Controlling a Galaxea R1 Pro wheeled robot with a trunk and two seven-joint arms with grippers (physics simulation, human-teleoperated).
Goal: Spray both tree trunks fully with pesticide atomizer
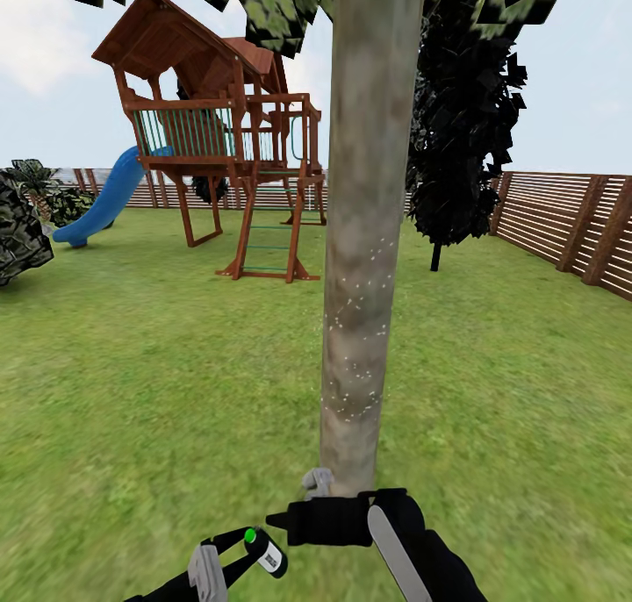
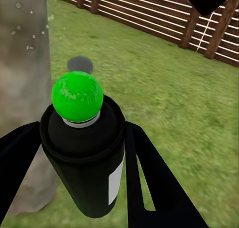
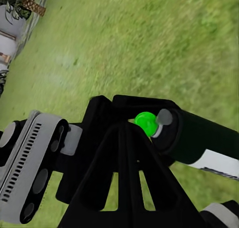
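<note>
atomizer (image 1: 266, 552), small rigid dark can with green button, likely light and smooth-sided, best held round its mid-body, clamped in left gripper (image 1: 235, 556) low beside speck-dotted tree trunk (image 1: 360, 260) on lawn (image 1: 132, 365); right gripper (image 1: 318, 482) state: cannot tell.

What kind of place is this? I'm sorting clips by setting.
A fenced back garden, apparently: grass lawn, wooden slat fence, and a wooden play tower with a blue slide behind a tree trunk.
</note>
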